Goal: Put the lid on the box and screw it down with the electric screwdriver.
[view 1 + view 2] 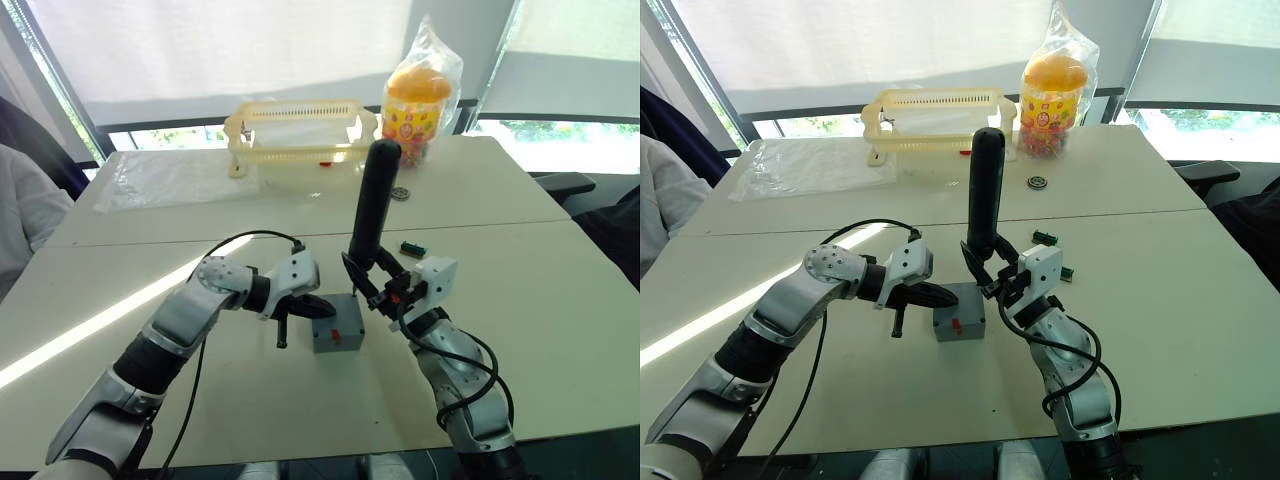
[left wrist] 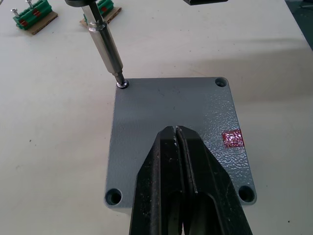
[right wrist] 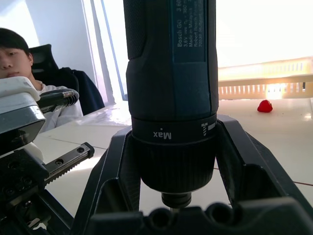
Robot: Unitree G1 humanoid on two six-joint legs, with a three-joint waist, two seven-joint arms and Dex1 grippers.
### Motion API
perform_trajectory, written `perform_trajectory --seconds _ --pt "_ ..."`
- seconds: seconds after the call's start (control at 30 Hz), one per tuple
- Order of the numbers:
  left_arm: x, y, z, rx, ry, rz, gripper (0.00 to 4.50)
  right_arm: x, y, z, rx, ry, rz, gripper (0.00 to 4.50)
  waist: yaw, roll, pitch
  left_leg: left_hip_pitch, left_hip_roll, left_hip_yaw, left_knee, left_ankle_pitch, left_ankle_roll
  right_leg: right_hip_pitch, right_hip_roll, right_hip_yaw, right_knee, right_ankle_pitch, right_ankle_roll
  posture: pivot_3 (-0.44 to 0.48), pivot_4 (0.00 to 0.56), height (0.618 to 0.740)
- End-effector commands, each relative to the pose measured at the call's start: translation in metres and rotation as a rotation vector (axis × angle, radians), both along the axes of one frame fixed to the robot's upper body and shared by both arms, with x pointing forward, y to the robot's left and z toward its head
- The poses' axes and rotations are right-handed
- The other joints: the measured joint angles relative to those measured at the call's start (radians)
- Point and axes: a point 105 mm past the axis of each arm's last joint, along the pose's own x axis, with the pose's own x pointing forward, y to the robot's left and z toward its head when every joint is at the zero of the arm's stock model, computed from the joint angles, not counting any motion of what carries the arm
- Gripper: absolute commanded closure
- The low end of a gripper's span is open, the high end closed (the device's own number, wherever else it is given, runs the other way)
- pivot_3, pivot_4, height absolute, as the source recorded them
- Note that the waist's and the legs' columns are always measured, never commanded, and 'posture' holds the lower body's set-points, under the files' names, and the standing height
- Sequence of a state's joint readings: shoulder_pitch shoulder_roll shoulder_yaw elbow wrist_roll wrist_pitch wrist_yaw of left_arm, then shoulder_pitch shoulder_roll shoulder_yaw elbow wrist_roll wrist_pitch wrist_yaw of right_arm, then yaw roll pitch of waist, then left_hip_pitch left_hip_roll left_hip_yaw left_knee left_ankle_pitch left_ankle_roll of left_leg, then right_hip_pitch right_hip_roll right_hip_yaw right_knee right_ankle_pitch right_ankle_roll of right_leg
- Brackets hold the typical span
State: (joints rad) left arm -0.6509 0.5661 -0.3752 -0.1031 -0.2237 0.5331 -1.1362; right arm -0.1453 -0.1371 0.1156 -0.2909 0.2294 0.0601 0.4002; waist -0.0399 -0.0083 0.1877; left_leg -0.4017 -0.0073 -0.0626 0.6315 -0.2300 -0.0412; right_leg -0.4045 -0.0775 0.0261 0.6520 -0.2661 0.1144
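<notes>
Your right gripper point(image 1: 372, 283) clamps the electric screwdriver point(image 1: 372, 205) upright, its bit point(image 2: 105, 48) seated in the screw point(image 2: 122, 84) at one corner of the lid point(image 2: 172, 126), which sits on the box point(image 1: 336, 332). Your left gripper point(image 2: 182, 188), fingers pressed together, pins the lid (three corner holes lie empty).

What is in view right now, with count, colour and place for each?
box with lid: one, grey, red mark on its side, table centre between the hands.
electric screwdriver: one, black, upright, bit on a corner screw of the lid.
basket: one, pale yellow, far side of the table.
snack jar: one, orange and yellow, in a clear bag, right of the basket.
plastic sheet: one, clear, left of the basket.
green terminal blocks: two, beyond the box.
left hand: shut, pressing on the lid.
right hand: shut on the screwdriver.
</notes>
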Motion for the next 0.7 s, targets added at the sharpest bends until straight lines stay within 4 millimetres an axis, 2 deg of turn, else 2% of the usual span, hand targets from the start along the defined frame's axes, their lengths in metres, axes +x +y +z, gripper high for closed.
perform_trajectory --seconds 0.03,0.27,0.7 --pt "-0.003 0.002 -0.005 0.029 -0.008 0.0 4.5 0.0 0.0 -0.019 -0.033 0.068 0.001 2.79 0.0 0.0 0.0 0.0 0.0 0.0 0.0 0.0 0.0 0.0 0.0 0.0 0.0 0.0 0.0 0.0 0.15 0.74" --pt "-0.006 0.001 -0.006 0.028 -0.006 -0.005 4.5 -0.002 -0.001 -0.028 -0.066 0.097 0.003 2.79 0.0 -0.001 -0.001 0.01 0.0 0.0 -0.002 0.0 0.001 0.011 0.0 0.0 -0.004 -0.001 0.0 0.0 0.15 0.74" --pt "-0.006 -0.003 -0.006 0.021 -0.006 -0.007 4.5 0.003 0.001 -0.031 -0.078 0.068 -0.011 2.79 0.002 -0.003 -0.002 0.011 0.0 0.0 -0.002 -0.001 0.001 0.011 0.0 -0.001 -0.004 -0.001 -0.001 0.0 0.15 0.74"
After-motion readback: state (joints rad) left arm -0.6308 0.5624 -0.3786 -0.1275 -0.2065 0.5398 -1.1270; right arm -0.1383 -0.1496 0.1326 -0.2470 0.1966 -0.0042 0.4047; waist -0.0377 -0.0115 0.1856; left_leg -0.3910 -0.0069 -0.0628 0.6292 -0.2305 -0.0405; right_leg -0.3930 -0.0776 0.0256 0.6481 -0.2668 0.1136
